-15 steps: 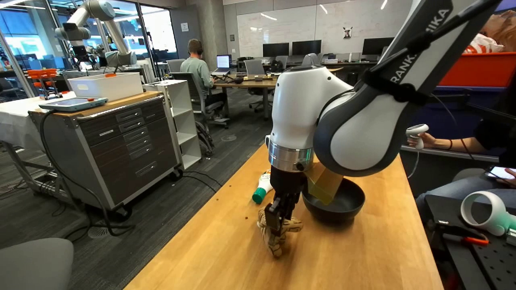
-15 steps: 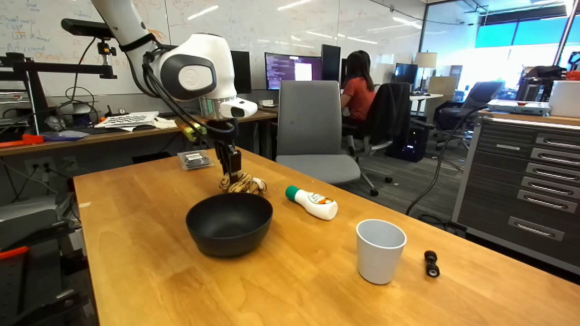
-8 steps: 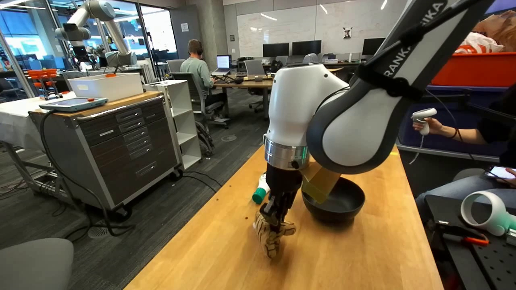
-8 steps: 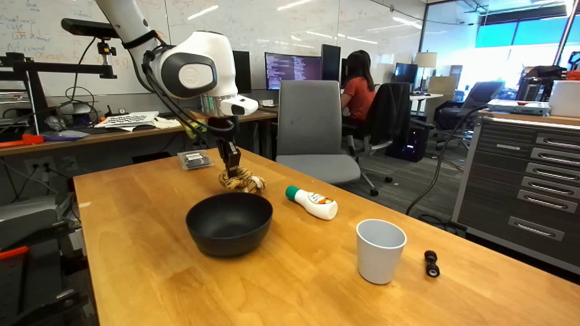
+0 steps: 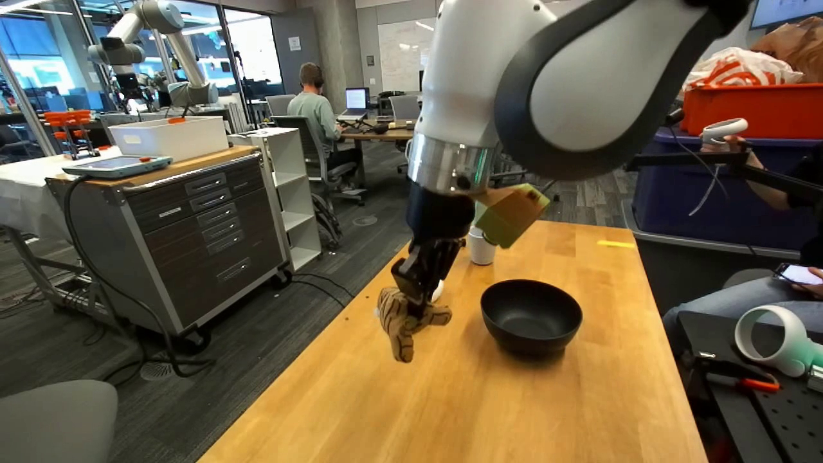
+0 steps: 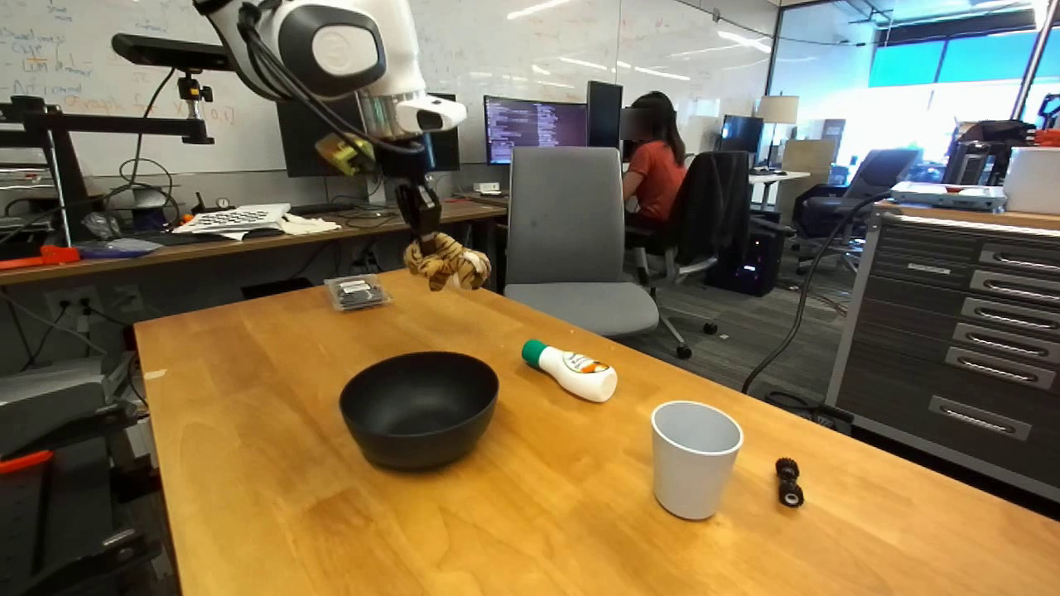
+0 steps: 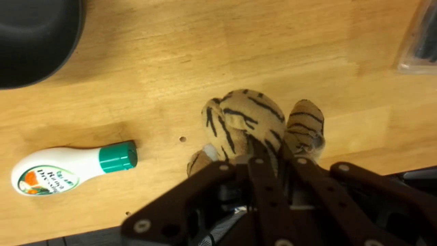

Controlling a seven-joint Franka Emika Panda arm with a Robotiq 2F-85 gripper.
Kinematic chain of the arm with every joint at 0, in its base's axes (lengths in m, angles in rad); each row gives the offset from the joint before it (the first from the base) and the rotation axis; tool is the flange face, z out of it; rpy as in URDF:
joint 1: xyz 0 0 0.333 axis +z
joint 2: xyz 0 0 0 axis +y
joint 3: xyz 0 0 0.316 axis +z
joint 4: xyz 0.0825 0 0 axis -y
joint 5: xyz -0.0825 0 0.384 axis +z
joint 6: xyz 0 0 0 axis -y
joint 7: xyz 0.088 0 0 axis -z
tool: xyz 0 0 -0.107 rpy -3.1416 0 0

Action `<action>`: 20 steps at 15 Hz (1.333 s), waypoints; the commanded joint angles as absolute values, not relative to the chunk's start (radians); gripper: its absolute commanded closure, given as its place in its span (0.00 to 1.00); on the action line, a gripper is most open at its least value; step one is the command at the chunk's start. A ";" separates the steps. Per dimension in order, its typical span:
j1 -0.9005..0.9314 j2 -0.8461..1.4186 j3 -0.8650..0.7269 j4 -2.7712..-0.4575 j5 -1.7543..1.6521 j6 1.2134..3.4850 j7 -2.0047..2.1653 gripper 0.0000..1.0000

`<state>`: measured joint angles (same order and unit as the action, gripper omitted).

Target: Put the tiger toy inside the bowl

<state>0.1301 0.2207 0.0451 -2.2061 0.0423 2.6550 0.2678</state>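
Observation:
The tiger toy, a tan plush with dark stripes, hangs in my gripper above the table in both exterior views (image 5: 394, 315) (image 6: 454, 263); it also shows in the wrist view (image 7: 252, 107). My gripper (image 5: 418, 308) is shut on the toy's middle, and the fingertips (image 7: 265, 150) are partly hidden by the plush. The matte black bowl (image 5: 532, 341) stands upright on the table, with nothing seen inside it. It also shows in the other exterior picture (image 6: 418, 439) and at the upper left of the wrist view (image 7: 34, 44). The toy is beside the bowl, apart from it and higher than its rim.
A white bottle with a green cap (image 6: 571, 372) lies near the bowl, also in the wrist view (image 7: 68, 171). A pale cup (image 6: 694, 463), a small black part (image 6: 788, 483) and a clear plastic box (image 6: 356, 291) are on the table. A grey chair (image 6: 571, 232) stands beyond the edge.
The gripper has closed on the tiger toy and lifted it off the table. In an exterior view, arm and toy have moved up and to the left. The bowl has not moved.

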 commanded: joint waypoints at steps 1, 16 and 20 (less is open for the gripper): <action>0.129 0.029 0.036 -2.262 -0.010 2.530 0.283 0.96; -0.047 -0.136 -0.023 -2.531 -0.110 2.480 0.234 0.93; -0.074 -0.092 -0.029 -2.584 -0.155 2.540 0.267 0.92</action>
<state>-0.0544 -0.1103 -0.0238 -2.5498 -0.1104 2.4802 0.2512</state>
